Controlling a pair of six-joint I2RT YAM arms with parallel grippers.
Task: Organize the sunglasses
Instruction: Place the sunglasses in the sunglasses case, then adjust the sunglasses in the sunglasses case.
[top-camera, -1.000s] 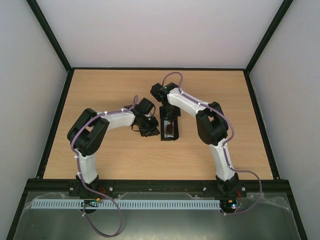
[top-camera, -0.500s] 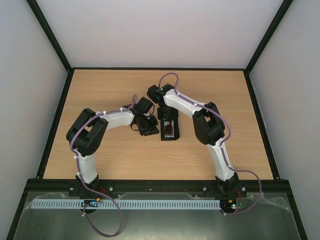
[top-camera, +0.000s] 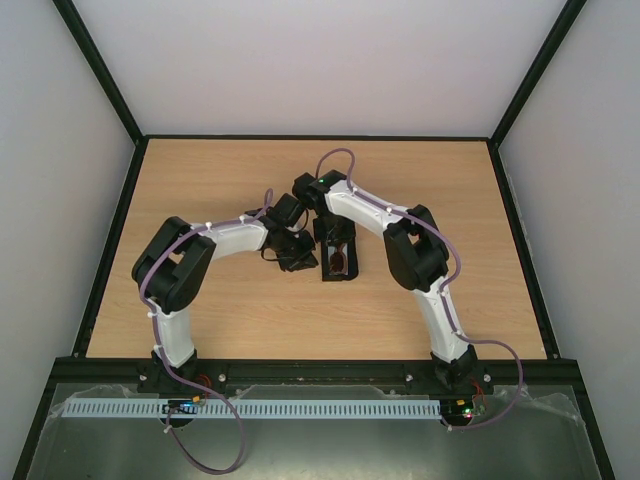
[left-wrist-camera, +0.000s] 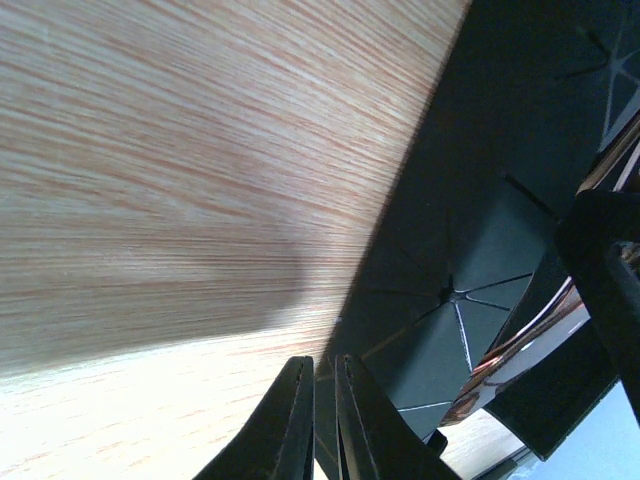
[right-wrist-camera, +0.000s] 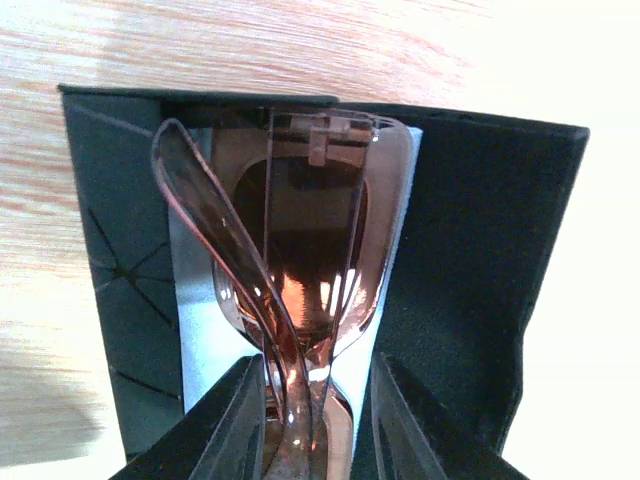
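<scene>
The counter (top-camera: 200, 320) is a flat top of light wood with thin brown lines running across it and a dark edge all round. One thing lies right on it: a black case (top-camera: 345, 272), near the middle. The case is open, and its long side points away from the near edge.

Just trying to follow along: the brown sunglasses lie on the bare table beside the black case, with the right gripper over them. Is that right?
Not quite. The sunglasses lie inside the open black case, not beside it on the bare table. The right wrist view shows this. The right gripper is indeed over them.
</scene>
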